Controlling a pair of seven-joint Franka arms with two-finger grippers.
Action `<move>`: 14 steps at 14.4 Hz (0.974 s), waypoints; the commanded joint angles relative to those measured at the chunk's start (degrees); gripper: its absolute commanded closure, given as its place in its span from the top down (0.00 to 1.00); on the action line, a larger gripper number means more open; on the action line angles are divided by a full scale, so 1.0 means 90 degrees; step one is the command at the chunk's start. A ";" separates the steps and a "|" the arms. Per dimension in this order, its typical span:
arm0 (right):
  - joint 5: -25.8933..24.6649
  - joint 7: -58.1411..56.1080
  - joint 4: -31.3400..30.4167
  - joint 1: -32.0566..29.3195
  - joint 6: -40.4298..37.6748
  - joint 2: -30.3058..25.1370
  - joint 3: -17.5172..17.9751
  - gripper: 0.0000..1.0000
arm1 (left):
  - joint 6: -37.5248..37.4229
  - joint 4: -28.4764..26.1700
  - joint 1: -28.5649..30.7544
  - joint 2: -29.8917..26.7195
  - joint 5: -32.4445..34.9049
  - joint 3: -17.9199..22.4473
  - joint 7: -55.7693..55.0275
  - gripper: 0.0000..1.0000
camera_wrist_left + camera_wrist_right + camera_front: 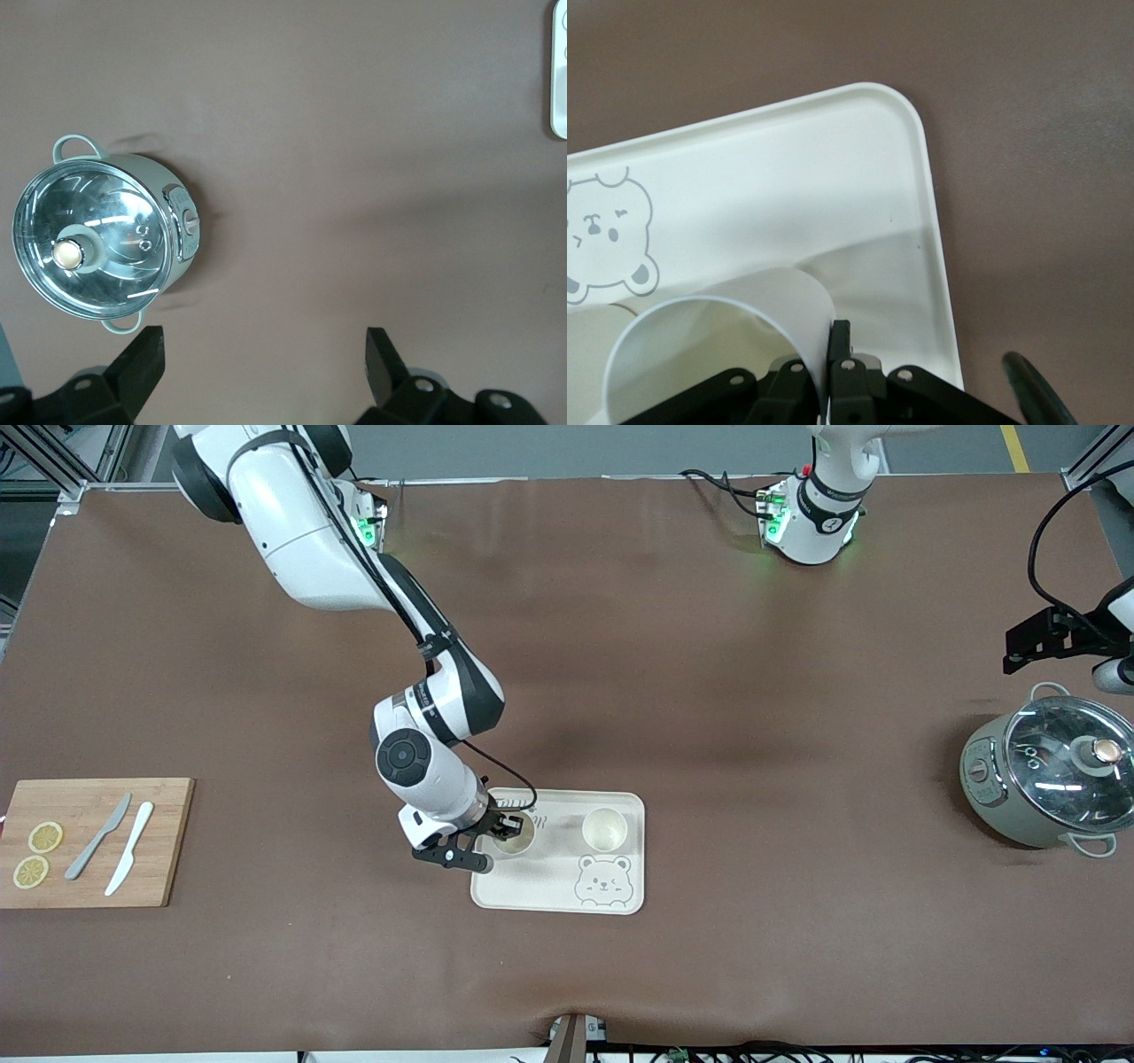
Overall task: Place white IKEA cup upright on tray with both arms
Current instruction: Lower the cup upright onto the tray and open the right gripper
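The cream tray (549, 879) with a grey bear drawing (603, 880) lies near the table's middle. My right gripper (507, 829) is over the tray's end toward the right arm, shut on the wall of a white cup (523, 838). The right wrist view shows the cup (718, 341) mouth up, one finger inside its rim and one finger (840, 341) outside, above the tray (833, 177). I cannot tell if its base touches the tray. A second white cup (605, 828) stands upright on the tray. My left gripper (264, 343) waits open over bare table.
A grey pot with a glass lid (1045, 775) stands at the left arm's end of the table, also seen from the left wrist (97, 235). A wooden cutting board (89, 841) with two knives and lemon slices lies at the right arm's end.
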 commanded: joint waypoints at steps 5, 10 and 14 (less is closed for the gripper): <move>-0.0073 0.0160 0.0215 0.0132 0.0212 0.0256 -0.0072 0.00 | -0.0028 0.0105 0.0012 0.0041 0.0069 -0.0007 0.0008 1.00; -0.0102 0.0151 0.0205 0.0132 0.0203 0.0256 -0.0072 0.00 | -0.0028 0.0105 0.0012 0.0041 0.0069 -0.0007 0.0018 1.00; -0.0093 0.0150 0.0205 0.0103 0.0202 0.0266 -0.0072 0.49 | -0.0028 0.0105 0.0012 0.0041 0.0069 -0.0007 0.0018 1.00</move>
